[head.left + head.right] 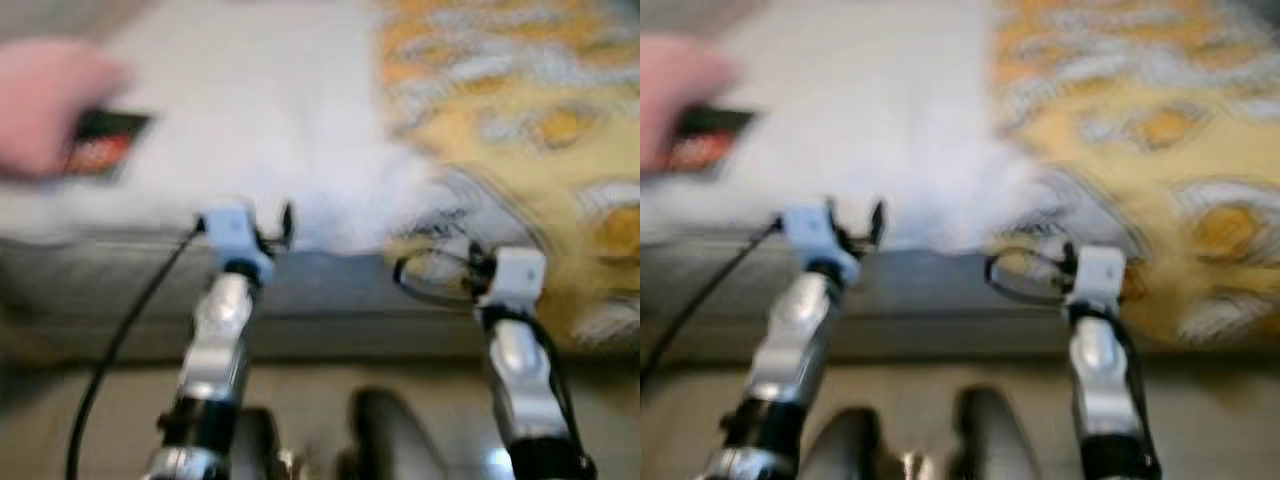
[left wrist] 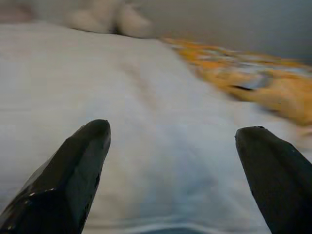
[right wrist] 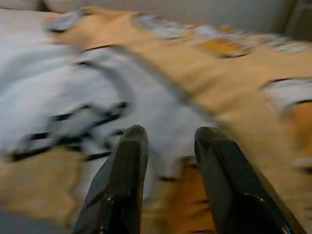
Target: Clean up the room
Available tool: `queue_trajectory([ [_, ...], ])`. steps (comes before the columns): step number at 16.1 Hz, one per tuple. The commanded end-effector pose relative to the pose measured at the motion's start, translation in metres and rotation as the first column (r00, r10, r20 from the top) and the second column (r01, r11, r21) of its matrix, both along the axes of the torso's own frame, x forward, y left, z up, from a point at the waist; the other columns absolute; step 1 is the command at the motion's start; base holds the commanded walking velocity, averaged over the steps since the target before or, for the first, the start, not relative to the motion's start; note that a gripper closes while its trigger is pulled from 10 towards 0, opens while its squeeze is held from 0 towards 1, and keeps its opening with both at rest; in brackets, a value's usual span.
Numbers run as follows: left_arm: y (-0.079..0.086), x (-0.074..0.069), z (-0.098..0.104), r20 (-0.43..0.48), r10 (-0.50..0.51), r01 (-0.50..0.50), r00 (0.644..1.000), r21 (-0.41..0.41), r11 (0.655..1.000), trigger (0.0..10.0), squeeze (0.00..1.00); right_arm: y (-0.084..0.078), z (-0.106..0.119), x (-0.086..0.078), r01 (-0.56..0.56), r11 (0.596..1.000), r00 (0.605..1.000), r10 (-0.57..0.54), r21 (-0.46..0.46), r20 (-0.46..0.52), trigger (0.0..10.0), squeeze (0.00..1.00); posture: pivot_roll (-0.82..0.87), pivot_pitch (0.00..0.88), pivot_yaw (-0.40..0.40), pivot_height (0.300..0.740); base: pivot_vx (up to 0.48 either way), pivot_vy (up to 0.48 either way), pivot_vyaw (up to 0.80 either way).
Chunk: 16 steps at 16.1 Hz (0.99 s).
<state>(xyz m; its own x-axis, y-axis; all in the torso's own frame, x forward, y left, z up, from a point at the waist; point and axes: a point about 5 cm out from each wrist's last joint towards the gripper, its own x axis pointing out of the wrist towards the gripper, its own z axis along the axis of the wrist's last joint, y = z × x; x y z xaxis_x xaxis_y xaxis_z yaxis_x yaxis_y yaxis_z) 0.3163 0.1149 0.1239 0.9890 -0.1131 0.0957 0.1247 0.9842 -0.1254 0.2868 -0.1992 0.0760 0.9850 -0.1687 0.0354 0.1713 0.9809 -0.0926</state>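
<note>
Two silver arms reach out over the near edge of a bed [image 1: 300, 290], and everything is smeared by motion blur. The left tool [image 1: 270, 228] hangs just over the edge of the white sheet [image 1: 260, 120]; in its wrist view the two black fingers [image 2: 73, 170] stand wide apart with nothing between them, only plain white bedding ahead. The right tool [image 1: 1040, 262] sits at the bed's edge where the white sheet meets a yellow patterned blanket [image 1: 520, 130]. Its fingers [image 3: 122, 180] are a narrow gap apart over the blanket's yellow, grey and white print with dark outlines, and they grip nothing that I can make out.

On the far left of the sheet lies a small dark packet with red print [image 1: 105, 142], well apart from both tools. A person's hand [image 1: 40, 105], pink and badly blurred, is at that packet, overlapping its left end; whether it holds it I cannot tell. In the left wrist view some pale, rounded shapes [image 2: 107, 17] rest at the far end of the bed, too soft to name. A black cable [image 1: 125, 335] trails down from the left wrist. Below the bed edge is a pale floor [image 1: 420, 375].
</note>
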Motion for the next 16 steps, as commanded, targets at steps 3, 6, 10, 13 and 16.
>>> queue_trajectory([
  [3,-0.004,0.006,0.001,0.005,-0.044,0.043,0.999,0.045,0.998,10.0,0.0,0.012,0.004,0.001,-0.043,0.999,0.999,0.042,0.004,0.011,10.0,0.0,-0.12,0.0,0.036,0.595,0.0,0.0,-0.68],
  [6,-0.014,0.014,-0.004,-0.026,-0.099,0.102,0.995,0.125,0.987,10.0,0.0,0.009,-0.002,-0.004,-0.021,1.0,1.0,0.021,0.02,-0.012,10.0,0.0,-0.14,0.0,0.044,0.595,0.0,0.0,-0.68],
  [10,-0.009,0.029,0.005,-0.005,-0.056,0.056,0.998,0.201,0.978,10.0,0.0,0.006,-0.01,-0.01,-0.028,0.999,0.998,0.03,0.033,-0.052,10.0,0.0,-0.18,0.0,0.052,0.595,0.0,0.0,-0.67],
  [13,-0.01,0.04,0.001,-0.046,-0.01,0.021,0.999,0.245,0.969,10.0,0.0,0.012,-0.008,-0.011,-0.076,0.997,0.996,0.077,0.022,-0.046,10.0,0.0,-0.21,0.0,0.057,0.595,0.0,0.0,0.0],
  [16,0.009,0.05,-0.006,-0.127,0.13,-0.103,0.983,0.202,0.974,10.0,0.0,0.016,-0.01,-0.015,-0.109,0.994,0.992,0.11,0.021,-0.06,10.0,0.0,-0.23,0.0,0.06,0.595,0.0,0.0,0.0],
])
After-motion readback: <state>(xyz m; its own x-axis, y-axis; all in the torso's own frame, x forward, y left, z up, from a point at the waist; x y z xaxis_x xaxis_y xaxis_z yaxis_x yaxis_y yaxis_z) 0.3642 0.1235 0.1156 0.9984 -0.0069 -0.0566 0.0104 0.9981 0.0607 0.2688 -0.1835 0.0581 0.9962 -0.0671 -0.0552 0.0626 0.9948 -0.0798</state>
